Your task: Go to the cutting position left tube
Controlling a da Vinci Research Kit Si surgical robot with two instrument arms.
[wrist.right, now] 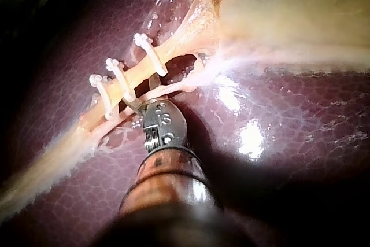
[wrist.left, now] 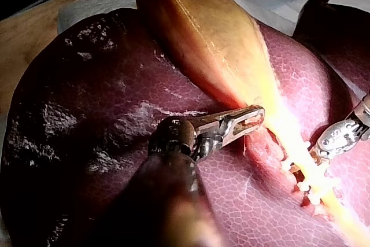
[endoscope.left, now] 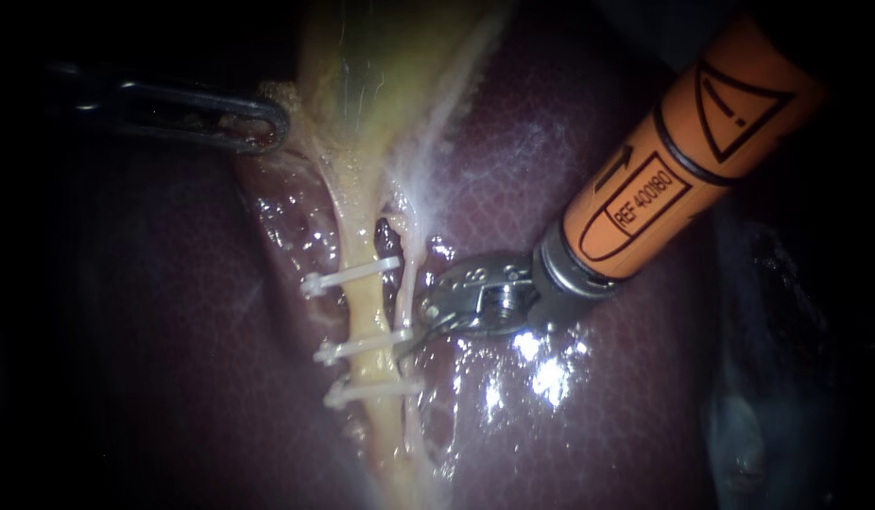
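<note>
The endoscope and left wrist views show the left instrument with its pincer clamped on the gallbladder. The right wrist view shows the right instrument, pincer slightly parted, against the clipped left tube.

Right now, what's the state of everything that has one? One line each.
gallbladder: gripped by left instrument
left tube: whole, clipped
clips: three, shut on left tube
left instrument: jaws shut on gallbladder
right instrument: jaws open, beside left tube
</note>
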